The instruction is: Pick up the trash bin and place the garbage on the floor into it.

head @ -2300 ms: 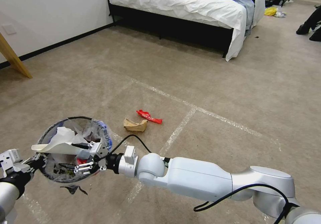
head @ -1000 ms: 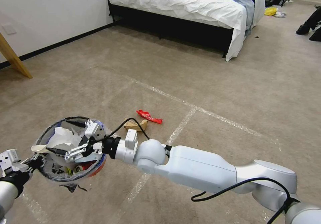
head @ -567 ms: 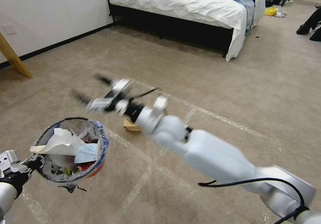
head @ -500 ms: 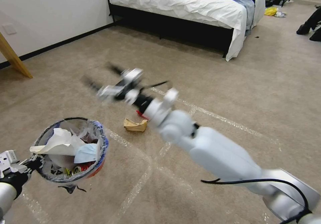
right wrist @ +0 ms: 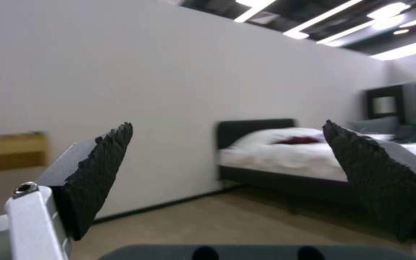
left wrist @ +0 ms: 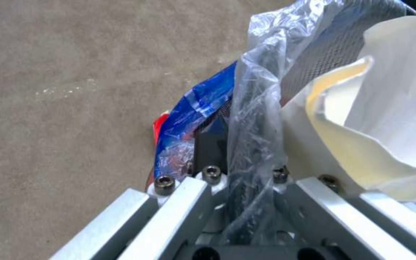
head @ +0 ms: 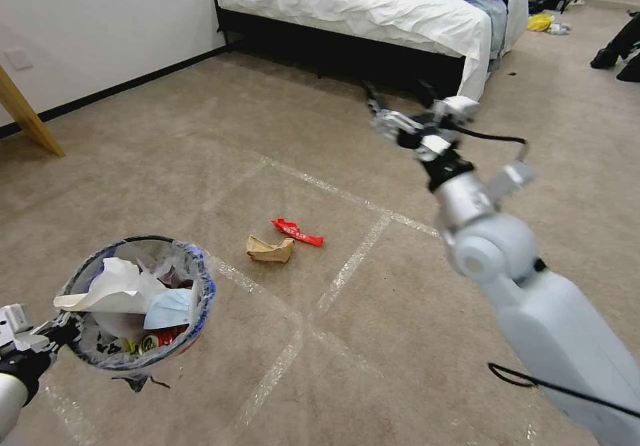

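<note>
**Right claw raised and spread; bin held at the lower left**

The right gripper [head: 393, 109] hangs high at about one o'clock in the head view, well above the floor [head: 400, 286], its arm stretching up from the lower right. Its claw is released: in the right wrist view the two black serrated pads [right wrist: 99, 173] stand wide apart with nothing between them, framing a white wall and the bed [right wrist: 290, 155].

The left gripper [head: 57, 329] sits at about eight o'clock, clenched on the rim of the trash bin [head: 200, 279]. In the left wrist view its fingers [left wrist: 184, 202] pinch the black rim and the crinkled clear liner [left wrist: 256, 108], one inside and one outside the wall. The bin is held off the carpet with its mouth facing up and tipped slightly toward the camera. Inside lie crumpled white paper [head: 113, 286], a blue mask [head: 167, 306] and a red can [head: 157, 338].

Two pieces of garbage lie on the carpet near the centre, toward two o'clock from the bin. The brown paper [head: 270, 249] is a crumpled wad, long axis running roughly nine to three. Just beside it, the red wrapper [head: 297, 233] is a narrow strip, long axis running from ten o'clock to four o'clock. Both rest within one square of the tape lines [head: 353, 259].
</note>
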Motion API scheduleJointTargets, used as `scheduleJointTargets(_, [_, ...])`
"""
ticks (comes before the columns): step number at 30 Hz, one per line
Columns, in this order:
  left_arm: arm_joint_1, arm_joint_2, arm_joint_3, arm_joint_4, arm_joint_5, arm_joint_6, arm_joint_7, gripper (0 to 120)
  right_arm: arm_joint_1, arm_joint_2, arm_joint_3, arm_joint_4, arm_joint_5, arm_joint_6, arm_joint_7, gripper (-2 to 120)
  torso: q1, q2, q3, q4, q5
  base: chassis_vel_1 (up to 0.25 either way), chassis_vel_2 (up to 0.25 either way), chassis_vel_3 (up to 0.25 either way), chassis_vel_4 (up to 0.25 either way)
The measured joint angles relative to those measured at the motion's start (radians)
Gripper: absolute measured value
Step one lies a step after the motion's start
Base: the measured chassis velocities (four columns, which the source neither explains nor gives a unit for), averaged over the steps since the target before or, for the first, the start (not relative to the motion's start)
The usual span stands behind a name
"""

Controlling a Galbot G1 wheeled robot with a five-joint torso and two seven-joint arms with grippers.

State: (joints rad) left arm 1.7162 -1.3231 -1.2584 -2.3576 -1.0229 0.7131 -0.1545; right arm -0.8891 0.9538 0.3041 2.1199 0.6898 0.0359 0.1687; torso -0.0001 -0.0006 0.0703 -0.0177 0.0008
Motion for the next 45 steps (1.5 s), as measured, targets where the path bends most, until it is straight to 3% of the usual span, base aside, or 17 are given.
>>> scheduleJointTargets(4, [0.007,-0.006,-0.002,0.0,0.008,-0.005,0.004,1,-0.113,-0.007,0.082,0.038,-0.065,0.04,0.003,99,0.0,0.0,0.0,0.0001,-0.0003,0.0,0.0,0.0,0.0])
scheduleJointTargets(7, [0.019,-0.014,-0.007,-0.006,0.012,-0.009,0.006,1,-0.292,0.018,0.193,0.089,-0.152,0.119,-0.011,99,0.0,0.0,0.0,0.0001,-0.0003,0.0,0.0,0.0,0.0])
scheduleJointTargets(10, [0.022,-0.017,-0.007,-0.01,0.014,-0.011,0.006,1,-0.332,0.03,0.217,0.103,-0.169,0.133,-0.01,100,0.0,0.0,0.0,0.0003,-0.0004,0.0,0.0,0.0,0.0])
scheduleJointTargets(12, [0.028,-0.025,-0.009,-0.021,0.021,-0.015,0.007,1,-0.44,0.075,0.28,0.138,-0.225,0.177,-0.017,100,0.0,0.0,0.0,0.0,-0.0004,0.0,0.0,0.0,0.0])
scheduleJointTargets(17, [0.034,-0.043,-0.009,-0.026,0.053,-0.026,0.026,1,-0.527,0.132,0.342,0.178,-0.279,0.203,-0.019,100,0.0,0.0,0.0,0.0002,-0.0006,0.0,0.0,0.0,0.0])
scheduleJointTargets(25, [0.039,-0.066,-0.005,-0.034,0.071,-0.036,0.042,1,-0.663,0.262,0.309,0.167,-0.449,0.262,-0.012,100,0.0,0.0,0.0,0.0,-0.0005,0.0,0.0,0.0,0.0])
scheduleJointTargets(31, [0.045,-0.066,-0.009,-0.033,0.067,-0.038,0.043,1,-0.668,0.289,0.277,0.156,-0.491,0.263,-0.012,100,0.0,0.0,0.0,0.0004,-0.0006,0.0,0.0,0.0,0.0])
scheduleJointTargets(45, [0.046,-0.059,-0.014,-0.02,0.059,-0.041,0.043,1,-0.63,0.27,0.262,0.129,-0.479,0.247,-0.025,100,0.0,0.0,0.0,0.0002,-0.0006,0.0,0.0,0.0,0.0])
